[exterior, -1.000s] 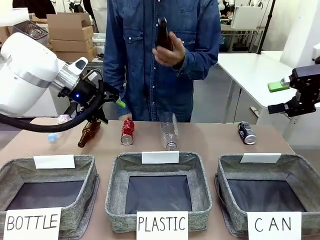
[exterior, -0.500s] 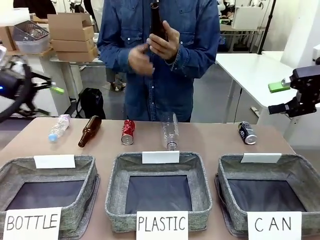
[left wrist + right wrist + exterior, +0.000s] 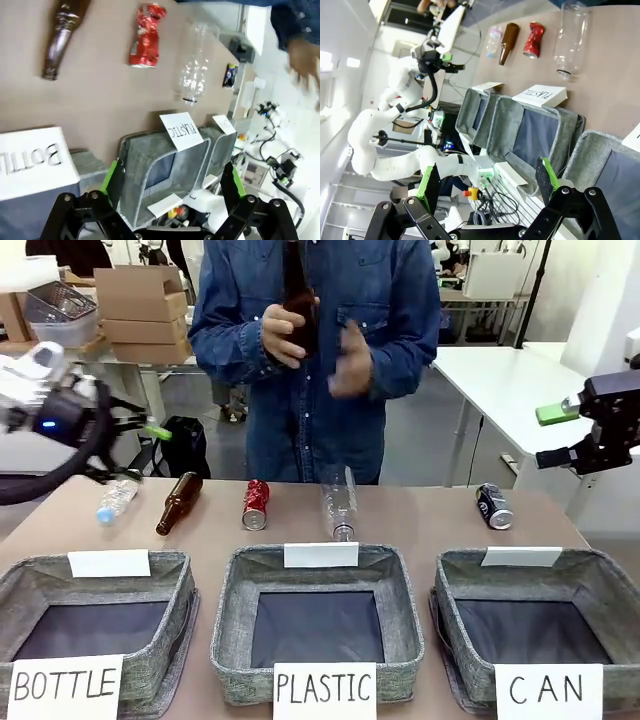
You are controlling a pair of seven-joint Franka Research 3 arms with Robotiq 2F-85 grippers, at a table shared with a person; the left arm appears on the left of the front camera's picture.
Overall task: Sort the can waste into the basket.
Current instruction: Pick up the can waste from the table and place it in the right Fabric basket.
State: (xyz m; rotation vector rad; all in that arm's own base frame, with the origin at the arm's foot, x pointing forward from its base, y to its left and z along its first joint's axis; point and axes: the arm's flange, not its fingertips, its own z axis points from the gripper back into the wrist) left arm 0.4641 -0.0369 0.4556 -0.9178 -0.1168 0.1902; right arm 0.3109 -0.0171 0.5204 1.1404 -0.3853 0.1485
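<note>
The red can (image 3: pixel 255 505) lies on the table behind the PLASTIC basket, and the black can (image 3: pixel 493 506) lies behind the grey basket signed CAN (image 3: pixel 455 585) at the right. My left gripper (image 3: pixel 142 450) hovers open at the table's far left, above the small clear bottle. Its wrist view shows the red can (image 3: pixel 146 37) and the black can (image 3: pixel 230 75) far beyond its open fingers (image 3: pixel 172 177). My right gripper (image 3: pixel 555 434) hangs open, high and to the right of the black can. Beyond its open fingers (image 3: pixel 487 182) are the CAN basket (image 3: pixel 592 142) and the red can (image 3: pixel 534 40).
On the table lie a brown bottle (image 3: pixel 178 502), a small clear bottle (image 3: pixel 117 498) and a large clear bottle (image 3: pixel 340 502). Baskets signed BOTTLE (image 3: pixel 160 575) and PLASTIC (image 3: pixel 405 600) stand in front. A person across the table holds a brown bottle (image 3: pixel 297 305).
My left arm swung out to the far left and has come partly back. The person shifted the held brown bottle to the other hand. My right arm stayed still.
</note>
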